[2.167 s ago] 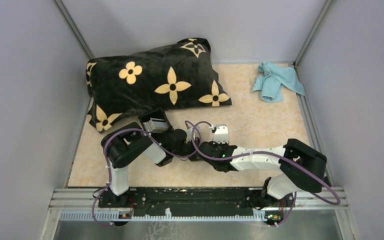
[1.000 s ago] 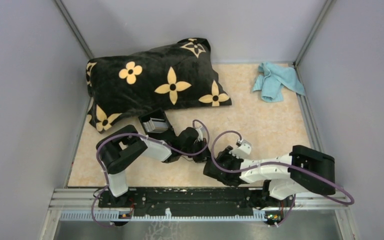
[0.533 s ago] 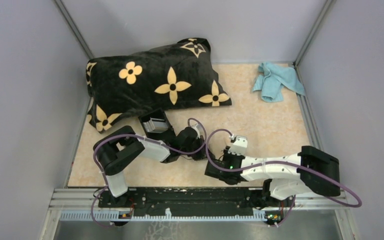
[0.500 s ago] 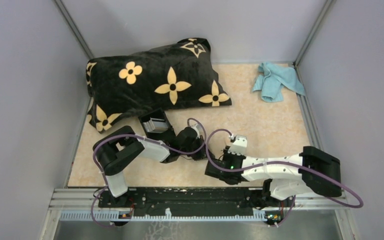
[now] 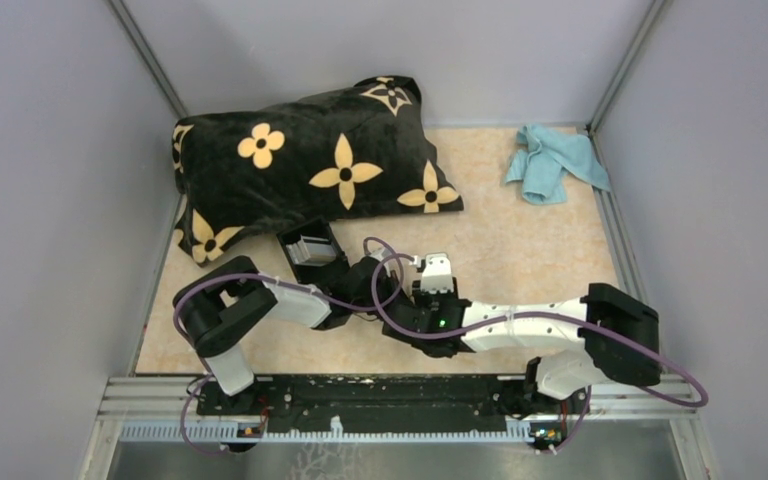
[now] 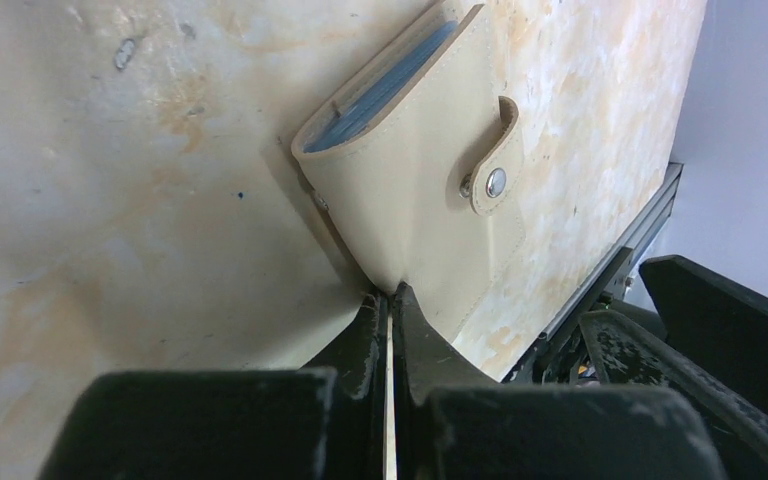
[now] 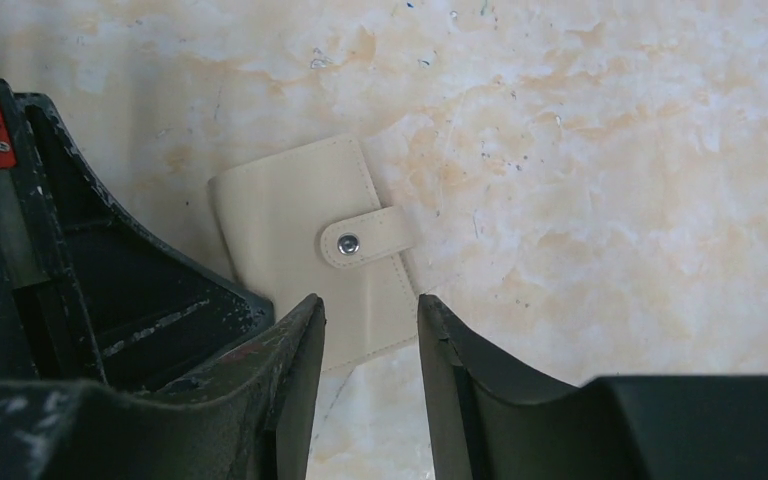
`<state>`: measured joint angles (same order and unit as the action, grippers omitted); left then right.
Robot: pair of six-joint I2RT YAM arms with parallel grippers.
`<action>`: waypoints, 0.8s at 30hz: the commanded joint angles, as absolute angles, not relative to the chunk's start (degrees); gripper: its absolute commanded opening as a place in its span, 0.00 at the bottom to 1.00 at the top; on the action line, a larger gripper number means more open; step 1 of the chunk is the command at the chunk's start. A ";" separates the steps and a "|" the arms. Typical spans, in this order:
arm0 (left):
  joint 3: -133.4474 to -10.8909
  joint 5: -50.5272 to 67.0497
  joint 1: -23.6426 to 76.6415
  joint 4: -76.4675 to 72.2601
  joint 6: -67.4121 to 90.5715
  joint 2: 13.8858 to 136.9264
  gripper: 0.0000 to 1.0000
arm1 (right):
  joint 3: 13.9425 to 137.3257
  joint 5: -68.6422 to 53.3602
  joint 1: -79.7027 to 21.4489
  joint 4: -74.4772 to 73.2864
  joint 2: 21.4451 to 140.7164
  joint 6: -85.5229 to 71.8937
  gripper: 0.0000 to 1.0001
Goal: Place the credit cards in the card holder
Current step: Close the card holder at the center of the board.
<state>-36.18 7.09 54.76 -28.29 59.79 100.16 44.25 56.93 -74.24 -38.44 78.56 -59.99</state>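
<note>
Desk (image 5: 520, 240): bears everything listed.
Black plush pillow with yellow flowers (image 5: 310, 165): rear left of the desk, by the left wall.
Light blue crumpled cloth (image 5: 552, 160): rear right corner, well apart from the pillow.
Black open box with a stack of grey-white cards: just before the pillow's front edge, left of centre.
Pale beige flat wallet with a snap strap (image 7: 280, 230): on the desk, mid-front, beneath both claws.
Left claw (image 6: 391, 292): at the wallet's left, its edge pinched between the fingers.
Right claw (image 7: 370, 300): above the wallet's near edge.

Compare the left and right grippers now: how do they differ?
The left gripper is shut; the right gripper is open. The left gripper pinches an edge of the beige snap wallet; the right gripper holds nothing, its jaws over the wallet. Both aim at that wallet.
</note>
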 commanded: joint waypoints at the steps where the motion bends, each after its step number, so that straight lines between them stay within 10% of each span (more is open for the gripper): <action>1: -33.84 5.68 53.90 -27.04 56.82 99.25 0.00 | 45.92 58.23 -74.25 -34.49 79.10 -53.23 0.40; 24: -32.34 10.38 51.91 -31.89 55.56 99.40 0.00 | 48.72 52.90 -70.27 -24.99 89.61 -37.57 0.40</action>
